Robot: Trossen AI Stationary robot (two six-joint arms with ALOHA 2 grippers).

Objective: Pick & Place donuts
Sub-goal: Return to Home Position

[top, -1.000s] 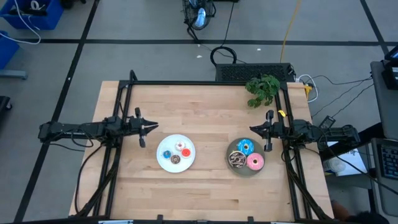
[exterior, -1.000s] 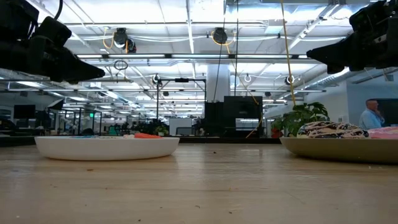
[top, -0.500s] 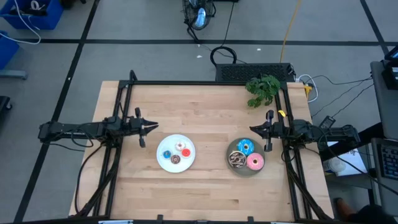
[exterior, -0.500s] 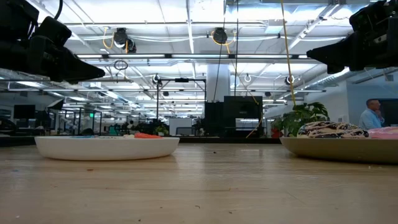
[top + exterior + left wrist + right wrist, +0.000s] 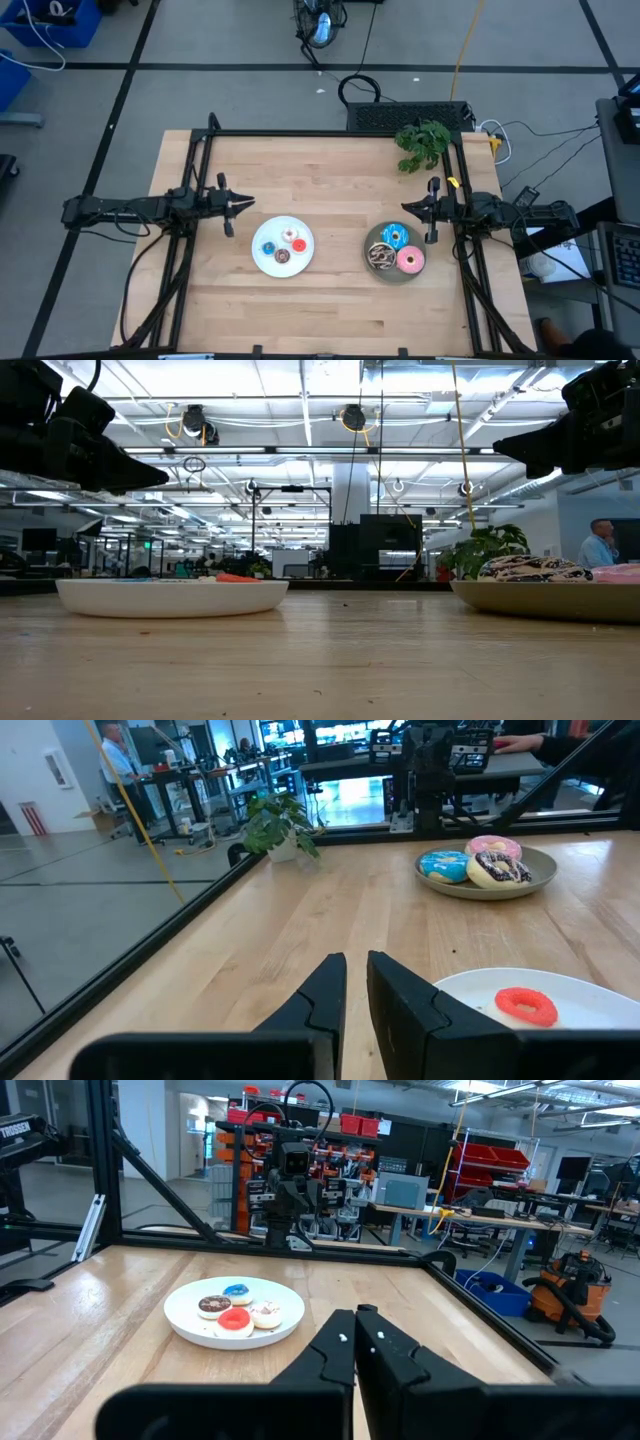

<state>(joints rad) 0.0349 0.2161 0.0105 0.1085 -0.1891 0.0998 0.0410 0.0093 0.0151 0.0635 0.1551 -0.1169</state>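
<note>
Several tiny donuts, among them a blue one (image 5: 268,248) and a red one (image 5: 299,246), lie on a round white plate (image 5: 262,262) left of the table's middle. A blue donut (image 5: 394,237), a pink donut (image 5: 410,261) and a chocolate drizzled donut (image 5: 381,258) lie on a round grey plate (image 5: 372,240) to the right. My left gripper (image 5: 247,204) hovers level at the left edge, above and just left of the white plate, its fingers (image 5: 330,982) a narrow slit apart and holding nothing. My right gripper (image 5: 405,208) hovers level at the right edge, beyond the grey plate, shut and holding nothing (image 5: 355,1320).
A small potted plant (image 5: 422,143) stands at the table's far right corner. Black frame rails (image 5: 200,170) run along the left, far and right edges. Bare wood lies between the two plates and along the near edge. A person (image 5: 600,543) stands in the room behind.
</note>
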